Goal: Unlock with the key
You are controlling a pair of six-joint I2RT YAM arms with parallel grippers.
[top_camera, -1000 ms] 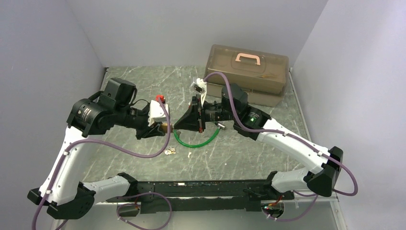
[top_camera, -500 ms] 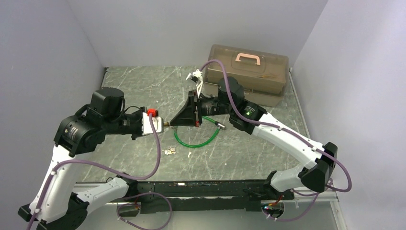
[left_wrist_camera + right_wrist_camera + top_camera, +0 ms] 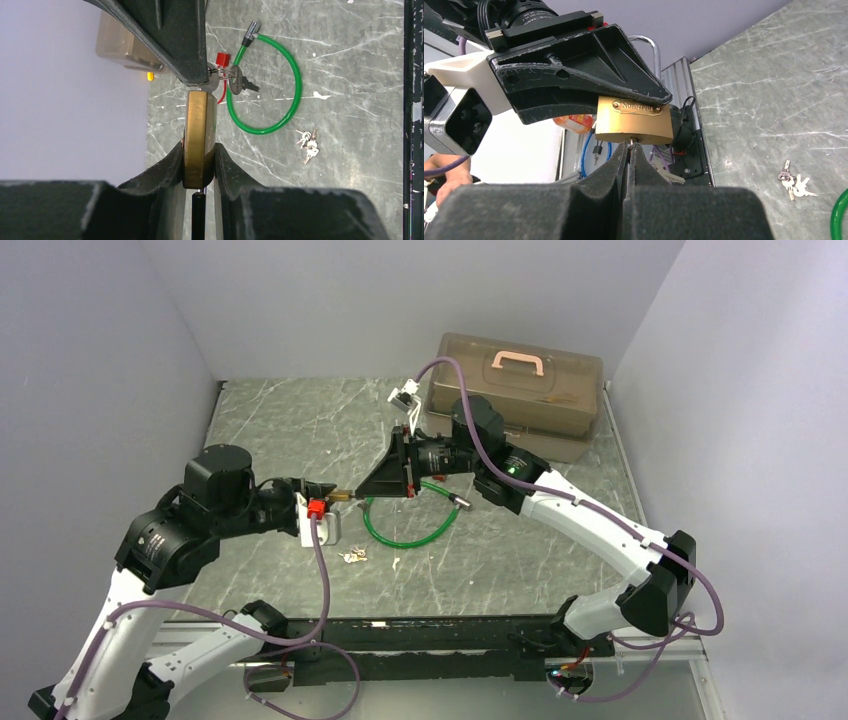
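Up in the air above the middle of the bench (image 3: 280,420), left of centre in the overhead view, is the brass padlock (image 3: 341,495). It's not resting on anything. The key (image 3: 631,142) sits at the keyhole in the bottom face of the lock body, and from the right wrist camera the blade looks like it's already in, though only a sliver of metal shows.

So I'd call this the turning step: insertion looks done, unlocking not yet. The next move is the right gripper opening to let go of the key while the other arm holds the body rigid. If the lock twists along with the key, nothing gives. The shackle (image 3: 648,47) runs behind a black finger, so I can't tell whether it has popped.

The left end effector (image 3: 199,155) is partly closed, jaws narrowed onto the two flat faces of the padlock, squeezing it edge-on. The right end effector (image 3: 629,150) is pinched fully closed on the key's head, tips almost touching the lock.

A spare key (image 3: 241,82) on the same ring dangles beside the pinch. Upper right of the left wrist view, a green cable loop (image 3: 295,95) lies on the bench with a little bunch of keys (image 3: 307,145) near it. A toolbox (image 3: 515,390) sits along the top of the overhead view, well clear.
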